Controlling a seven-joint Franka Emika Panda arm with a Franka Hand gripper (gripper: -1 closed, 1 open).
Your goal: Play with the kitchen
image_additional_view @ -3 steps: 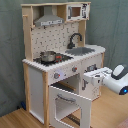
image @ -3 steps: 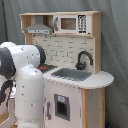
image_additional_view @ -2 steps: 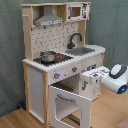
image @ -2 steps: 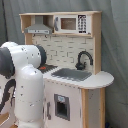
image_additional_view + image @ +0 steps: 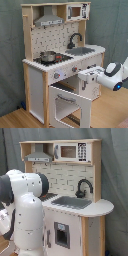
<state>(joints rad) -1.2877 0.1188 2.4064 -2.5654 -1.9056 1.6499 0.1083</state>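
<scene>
The kitchen (image 5: pixel 75 223) (image 5: pixel 37 80) is a white and pale wood toy unit. It has a black faucet (image 5: pixel 84 188) (image 5: pixel 75 39), a sink (image 5: pixel 74 203) (image 5: pixel 82 50), a hood (image 5: pixel 50 20) and a microwave (image 5: pixel 72 151) (image 5: pixel 75 11). In the second exterior view the oven door (image 5: pixel 70 102) hangs open below the stovetop (image 5: pixel 55 60). My gripper (image 5: pixel 87 75) reaches in from the second exterior view's right and sits at the front panel under the sink, beside the knobs (image 5: pixel 56 75). In the first exterior view my own arm (image 5: pixel 27 208) hides the gripper.
A small metal pot (image 5: pixel 48 56) stands on the stovetop. My white arm fills the first exterior view's left foreground. A grey curtain (image 5: pixel 115 25) hangs behind the kitchen, which stands on a wooden floor (image 5: pixel 20 117).
In the second exterior view my arm and gripper have shifted slightly left, closer to the kitchen's front panel. The oven door stays open.
</scene>
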